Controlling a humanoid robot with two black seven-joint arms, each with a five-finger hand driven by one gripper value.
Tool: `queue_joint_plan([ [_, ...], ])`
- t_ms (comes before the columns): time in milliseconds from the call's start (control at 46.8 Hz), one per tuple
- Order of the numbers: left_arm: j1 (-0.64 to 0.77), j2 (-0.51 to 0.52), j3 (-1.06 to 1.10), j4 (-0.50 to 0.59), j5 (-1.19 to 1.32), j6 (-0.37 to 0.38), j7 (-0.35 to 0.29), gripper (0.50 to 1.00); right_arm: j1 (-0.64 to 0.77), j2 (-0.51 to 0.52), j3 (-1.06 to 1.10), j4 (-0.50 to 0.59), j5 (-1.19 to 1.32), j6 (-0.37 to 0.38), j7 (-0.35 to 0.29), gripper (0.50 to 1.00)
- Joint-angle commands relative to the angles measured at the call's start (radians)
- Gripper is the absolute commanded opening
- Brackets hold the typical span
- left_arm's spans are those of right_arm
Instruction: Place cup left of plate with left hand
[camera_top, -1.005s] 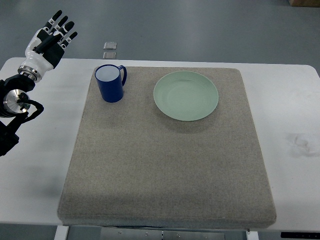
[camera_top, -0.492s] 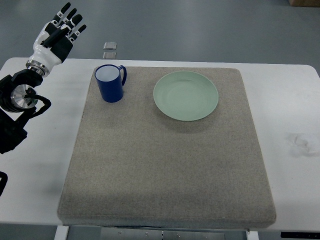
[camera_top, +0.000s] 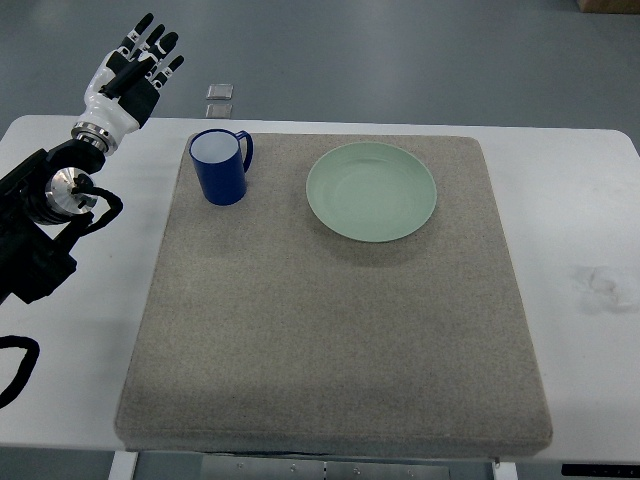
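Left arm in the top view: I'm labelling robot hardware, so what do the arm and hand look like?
The left hand has a white palm shell and black fingers with pale bands. A silvery cuff joins it to a black arm with a round metal joint cap and looping black cables.

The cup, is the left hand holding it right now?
No, the left hand is open and up off the far left corner of the table, apart from the cup standing on the mat.
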Motion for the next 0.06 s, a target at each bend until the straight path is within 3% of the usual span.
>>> queue_joint_plan([
  [0, -0.005, -0.002, 0.0, 0.0, 0.0, 0.012, -0.003, 0.994, 0.0, 0.0, 0.002, 0.0, 0.004, 0.0, 0.0, 0.932],
  [43, -0.005, -0.009, 0.0, 0.0, 0.0, 0.018, -0.003, 0.994, 0.0, 0.0, 0.002, 0.002, 0.001, 0.003, -0.005, 0.932],
])
